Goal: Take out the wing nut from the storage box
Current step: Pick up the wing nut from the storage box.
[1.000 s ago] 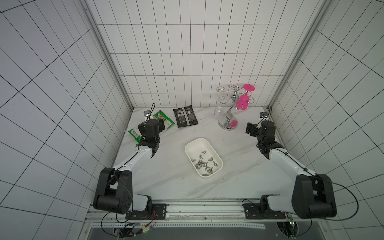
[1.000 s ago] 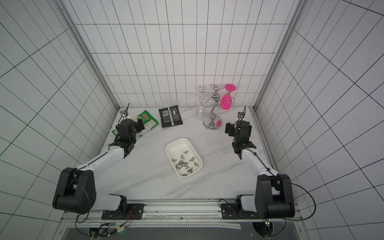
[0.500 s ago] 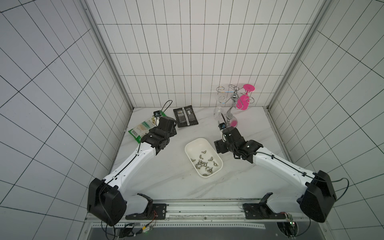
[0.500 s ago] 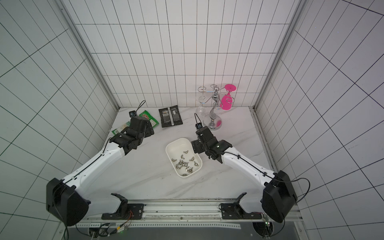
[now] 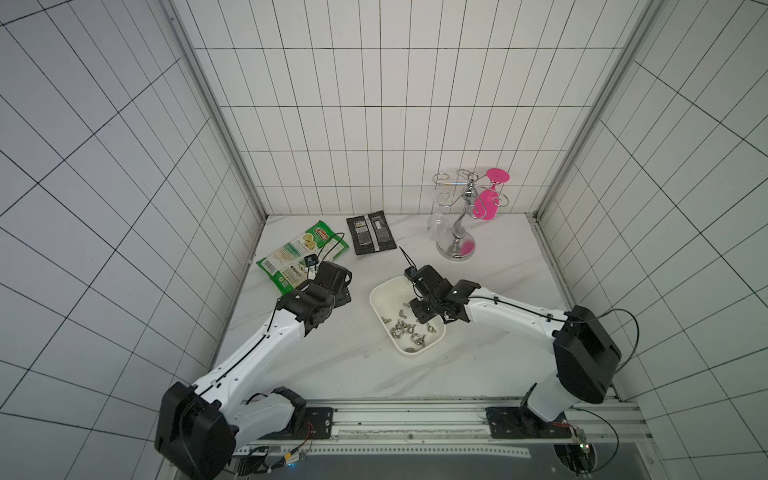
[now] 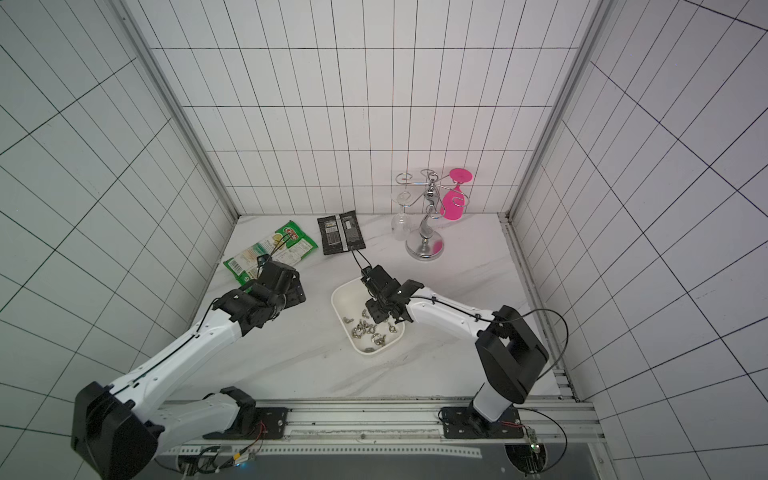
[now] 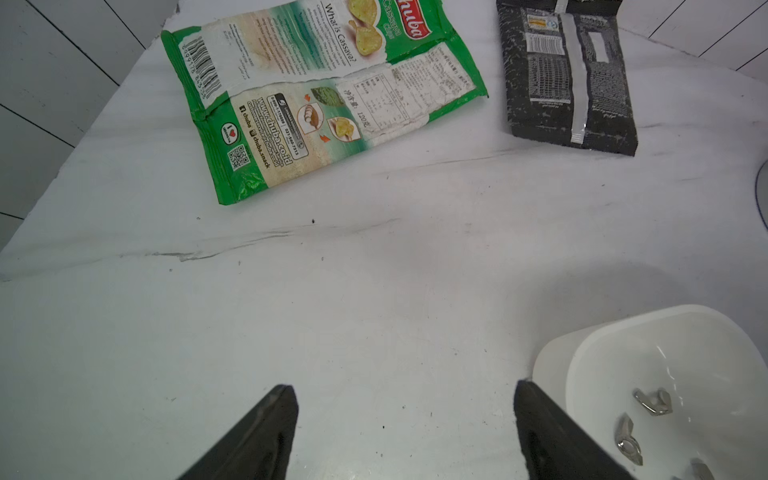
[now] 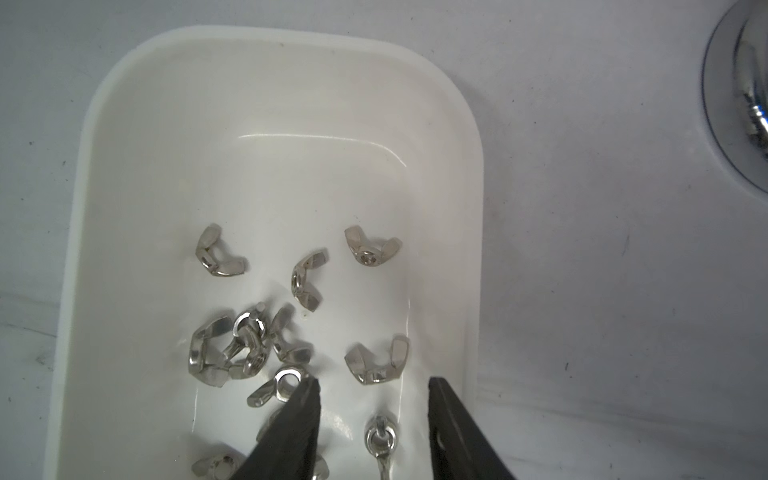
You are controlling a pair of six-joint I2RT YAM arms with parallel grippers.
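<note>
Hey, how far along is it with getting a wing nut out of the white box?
Reach still under way: the right gripper hangs over the storage box, jaws apart, a wing nut below them. Nothing gripped yet. Remaining: lower, close, lift it out, set it on the table.

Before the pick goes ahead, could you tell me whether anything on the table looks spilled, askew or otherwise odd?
Nothing is spilled: every visible wing nut lies inside the storage box. The box sits diagonally on the table, and the green snack packet lies wrinkled, back side up, at an angle. Nothing looks damaged.
</note>
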